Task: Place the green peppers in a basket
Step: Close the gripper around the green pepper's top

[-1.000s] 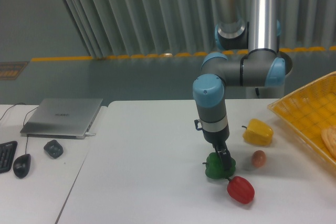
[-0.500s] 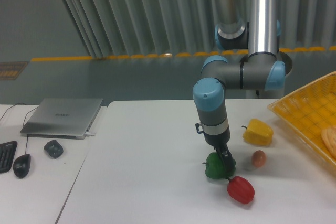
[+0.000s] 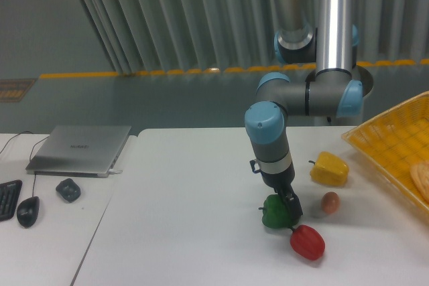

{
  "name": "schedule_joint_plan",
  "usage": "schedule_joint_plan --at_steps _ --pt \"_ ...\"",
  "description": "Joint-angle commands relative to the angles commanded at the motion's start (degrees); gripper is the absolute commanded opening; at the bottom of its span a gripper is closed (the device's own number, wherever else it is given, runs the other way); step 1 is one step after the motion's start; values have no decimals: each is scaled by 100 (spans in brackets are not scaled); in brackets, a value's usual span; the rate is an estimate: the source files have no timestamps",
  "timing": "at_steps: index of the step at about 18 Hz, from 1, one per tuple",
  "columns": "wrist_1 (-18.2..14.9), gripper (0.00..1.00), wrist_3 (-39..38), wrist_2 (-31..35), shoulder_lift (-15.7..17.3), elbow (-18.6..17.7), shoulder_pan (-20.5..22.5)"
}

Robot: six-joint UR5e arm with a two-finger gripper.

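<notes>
- Fixed camera: the end effector (image 3: 291,209) is reaching down at a slight tilt onto the green pepper (image 3: 275,212), its dark fingers (image 3: 292,204) lying against the pepper's right side.
- Whether the fingers are clenched on the pepper or merely resting against it I cannot tell; the gap between them is hidden by the fingers themselves and the pepper's body.
- The green pepper is sitting on the white worktop (image 3: 181,212), directly under and slightly left of the end effector, with its short stem poking out on the far-left side.
- The red pepper (image 3: 308,242) is lying just below and to the right of the end effector, its stem end pointing up toward the green pepper and nearly touching it.
- A small brownish egg-shaped item (image 3: 329,202) is sitting to the right of the end effector, near it but apart.
- The yellow pepper (image 3: 329,169) is lying up and to the right of the end effector, beyond the brownish item.
- The yellow basket (image 3: 392,149) is standing well to the right of the end effector at the frame's edge, its lattice wall facing the peppers; a pale round thing (image 3: 422,179) is showing inside it.
- Far to the left of the end effector, a closed laptop (image 3: 82,149), a dark mouse (image 3: 27,211) and a small dark object (image 3: 68,189) are resting on a neighbouring desk.
</notes>
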Motion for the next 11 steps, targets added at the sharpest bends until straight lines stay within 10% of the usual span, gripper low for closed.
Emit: schedule_joint_plan --at_steps 6,11 --pt "9 94 -36 114 -18 -52 -87" --pt "-8 46 -193 185 8 -44 -97"
